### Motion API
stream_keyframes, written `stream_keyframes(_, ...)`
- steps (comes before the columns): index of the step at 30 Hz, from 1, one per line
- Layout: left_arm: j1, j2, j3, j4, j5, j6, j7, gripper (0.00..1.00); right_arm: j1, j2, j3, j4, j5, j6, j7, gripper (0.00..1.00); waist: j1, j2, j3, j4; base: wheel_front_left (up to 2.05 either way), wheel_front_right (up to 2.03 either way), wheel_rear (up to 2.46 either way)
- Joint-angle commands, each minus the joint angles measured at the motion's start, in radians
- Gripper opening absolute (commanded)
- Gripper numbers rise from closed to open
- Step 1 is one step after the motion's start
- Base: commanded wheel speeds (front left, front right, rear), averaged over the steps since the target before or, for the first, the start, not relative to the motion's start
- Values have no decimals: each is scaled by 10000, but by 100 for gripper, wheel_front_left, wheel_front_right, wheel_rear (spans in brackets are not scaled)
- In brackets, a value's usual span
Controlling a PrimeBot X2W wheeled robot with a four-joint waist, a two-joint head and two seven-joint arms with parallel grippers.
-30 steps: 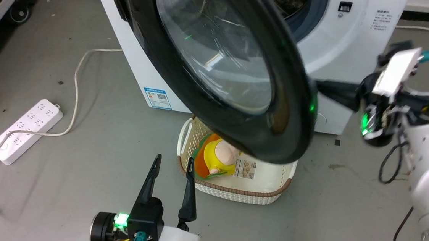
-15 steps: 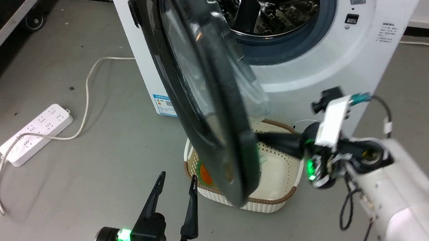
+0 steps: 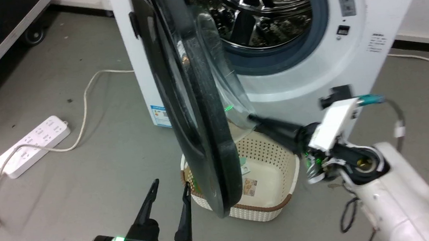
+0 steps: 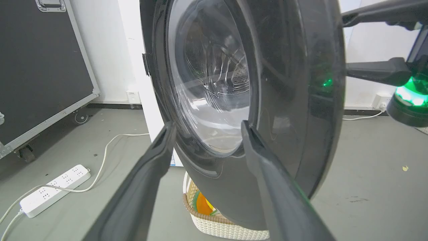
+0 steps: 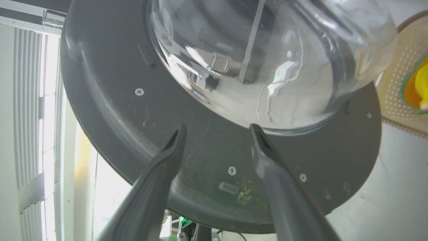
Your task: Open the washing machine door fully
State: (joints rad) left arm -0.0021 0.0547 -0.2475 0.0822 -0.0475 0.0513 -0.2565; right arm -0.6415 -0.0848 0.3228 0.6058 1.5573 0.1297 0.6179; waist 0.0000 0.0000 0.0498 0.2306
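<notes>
Got the washing machine door (image 3: 200, 137) roughly half open, edge-on over the laundry basket (image 3: 282, 203). Nudging its inner rim with the right hand (image 5: 217, 130), fingers spread, gripping nothing; left hand (image 3: 170, 183) open too, idle near-left. Could skid off that slick glass dome and lose the door.

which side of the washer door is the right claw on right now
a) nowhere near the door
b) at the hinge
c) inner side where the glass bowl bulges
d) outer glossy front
c: the right claw lies behind the washing machine door, and its wrist view faces the screwed inner face with the glass bowl bulging toward it.
</notes>
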Motion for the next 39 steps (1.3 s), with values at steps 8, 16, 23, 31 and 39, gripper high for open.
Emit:
stream_keyframes(8, 77, 123, 628, -120, -301, 4, -53, 100, 1276, -2076, 474, -2880, -3671, 10, -3801, 100, 0, 0, -444, -894, 0, 0, 0)
stream_keyframes(16, 277, 192, 1323, -363, -496, 96, -53, 100, 2521, -3340, 564, -3839, -8182, 10, -7409, 100, 0, 0, -645, -1654, 0, 0, 0)
stream_keyframes(23, 561, 257, 1551, -371, -507, -115, -53, 100, 4850, -1950, -1738, -4520, -11704, 10, -8646, 100, 0, 0, -713, -1972, 0, 0, 0)
stream_keyframes(31, 691, 232, 1594, -178, -514, -273, -53, 100, 6815, -207, -2914, -5707, -13936, 10, -8783, 100, 0, 0, -674, -2118, 0, 0, 0)
stream_keyframes(39, 694, 206, 1549, -54, -406, -345, -53, 100, 7233, 153, -2872, -5829, -14755, 10, -8793, 100, 0, 0, -645, -2200, 0, 0, 0)
